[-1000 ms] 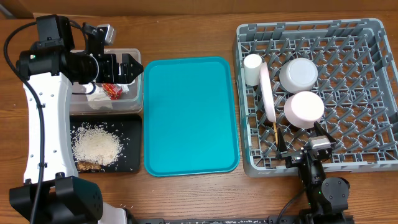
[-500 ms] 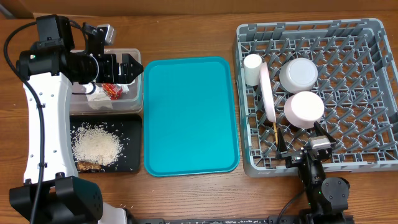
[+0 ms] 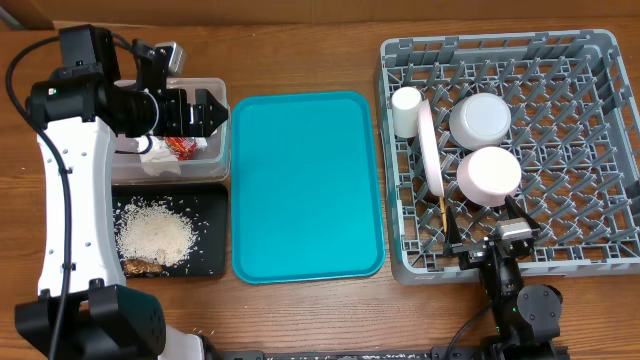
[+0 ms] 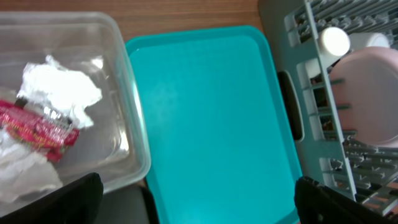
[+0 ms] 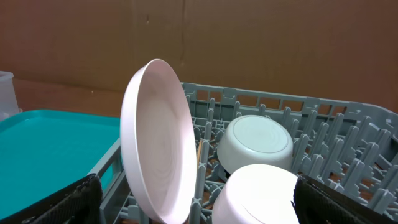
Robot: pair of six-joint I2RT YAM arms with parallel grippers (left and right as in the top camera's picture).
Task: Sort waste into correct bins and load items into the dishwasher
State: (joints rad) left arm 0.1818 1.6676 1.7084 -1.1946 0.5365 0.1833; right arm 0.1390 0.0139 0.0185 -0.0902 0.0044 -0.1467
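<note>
My left gripper [image 3: 213, 110] hangs open and empty over the right rim of the clear tub [image 3: 212, 150], which holds crumpled napkins [image 4: 62, 90] and the red wrapper [image 4: 37, 127]. Rice and brown scraps [image 3: 155, 238] lie in the black tray [image 3: 215, 205]. In the grey dish rack [image 3: 560, 190] the pink plate [image 5: 158, 143] stands on edge beside the white cup [image 3: 406, 110]. A white bowl [image 5: 255, 146] and a pinkish bowl [image 5: 258, 193] sit upside down, with chopsticks [image 3: 442, 215] below the plate. My right gripper [image 3: 483, 228] is open and empty at the rack's front edge, facing the plate and bowls.
The teal serving tray [image 3: 305, 185] lies bare between the bins and the rack. The left arm's white body [image 3: 65, 200] runs along the table's left side, next to the black tray. The rack's right half holds only pegs.
The left gripper has turned very slightly over the tub's rim. Nothing else has moved.
</note>
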